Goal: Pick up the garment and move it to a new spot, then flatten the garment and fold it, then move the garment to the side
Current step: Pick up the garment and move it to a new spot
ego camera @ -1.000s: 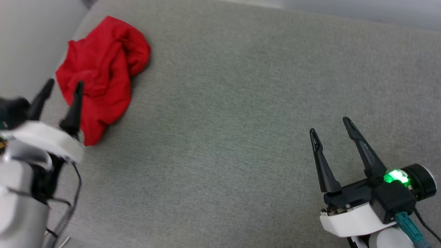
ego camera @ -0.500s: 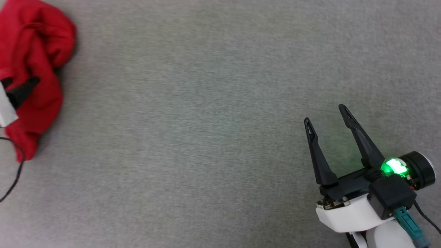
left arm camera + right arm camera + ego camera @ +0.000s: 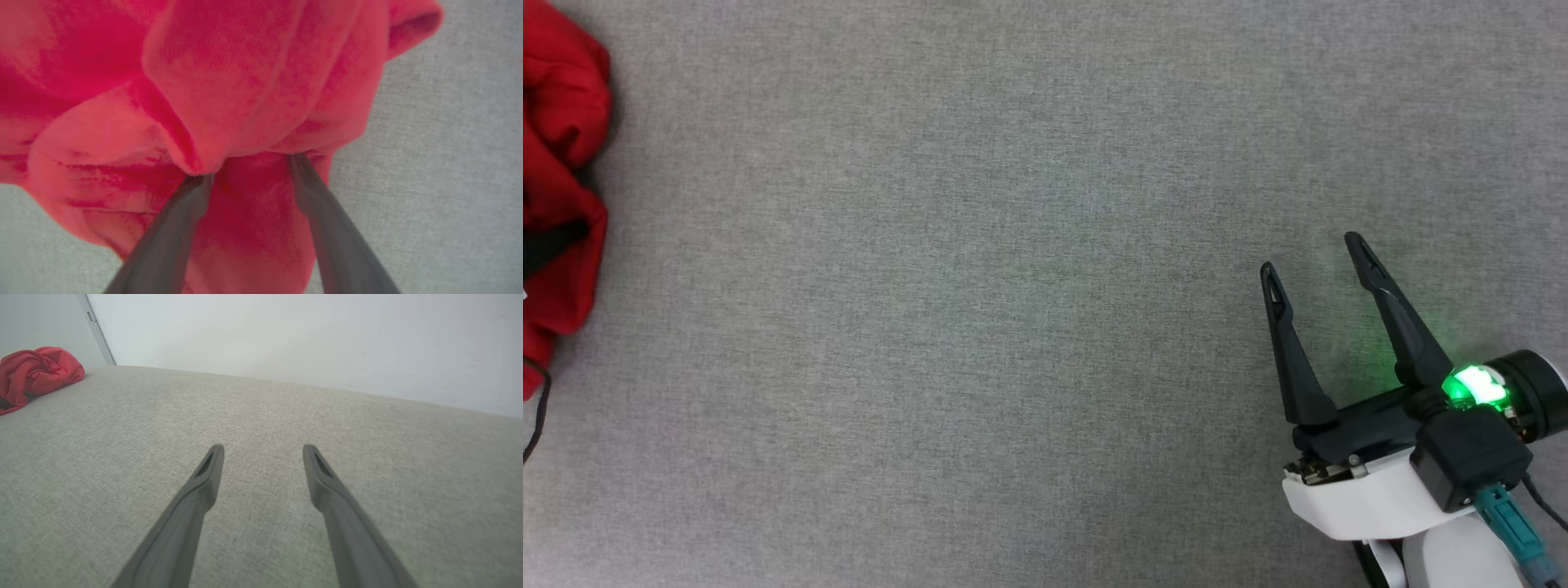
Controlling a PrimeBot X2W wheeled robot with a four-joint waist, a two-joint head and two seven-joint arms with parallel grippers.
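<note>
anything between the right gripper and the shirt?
Nothing. Only bare grey fabric surface lies between the right gripper and the shirt. The head view shows the whole stretch, and the right wrist view agrees.

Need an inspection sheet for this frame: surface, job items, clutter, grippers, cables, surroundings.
Surface: grey woven fabric surface, flat, no wrinkles seen.
Job's things: garment, red, crumpled in a heap at the head view's left edge; not flattened or folded.
Clutter: nothing seen.
Grippers: left gripper open, fingers pushed into the garment's folds, cloth between them. Right gripper open, empty, over the surface at lower right.
Cables: thin black cable at the left edge beside the garment; teal cable plugged in at the right wrist.
Surroundings: pale wall behind the surface's far edge.
</note>
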